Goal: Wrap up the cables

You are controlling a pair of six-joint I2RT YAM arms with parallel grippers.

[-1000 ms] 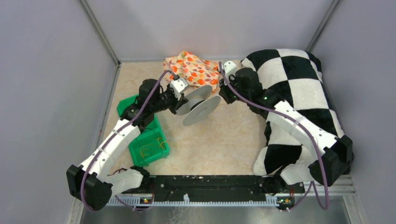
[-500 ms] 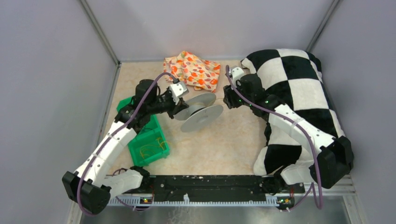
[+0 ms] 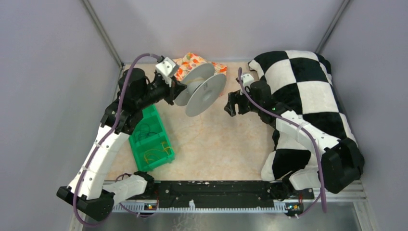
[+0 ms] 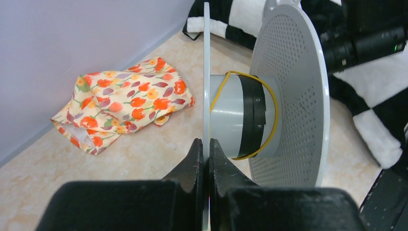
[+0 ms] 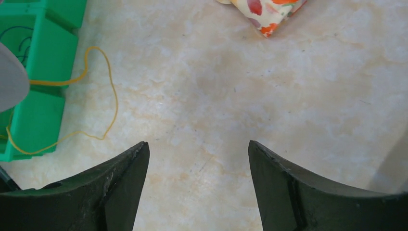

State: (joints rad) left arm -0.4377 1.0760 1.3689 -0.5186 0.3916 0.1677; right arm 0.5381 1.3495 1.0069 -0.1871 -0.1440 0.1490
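Where the left wall (image 3: 57,96) meets the table (image 3: 226,144), a green bin (image 3: 149,120) sits close to the edge, leaving only a narrow strip of surface on that side. Yellow strands lie in the bin's near compartment. The left arm rises from its base at the near edge, passes over the bin and bends toward the far centre.

The left gripper (image 4: 205,149) has its fingers clamped on the rim of one thin flange of the grey spool (image 3: 206,91), which is held clear of the table with its axis roughly level. A loose loop of the cable (image 4: 275,115) lies around the spool hub, between the two flanges. In the right wrist view, the strand runs down across the table surface and over the edge of the bin.

A floral cloth (image 3: 190,62) lies folded against the far wall, partly behind the spool. The marbled beige table surface from the centre to the near edge is open.

The right gripper (image 5: 197,149) hangs over this open surface, facing the spool. Its fingers are spread apart with nothing between them. The right arm reaches in over a black-and-white checkered cushion (image 3: 308,82), which fills the right side up to the wall.
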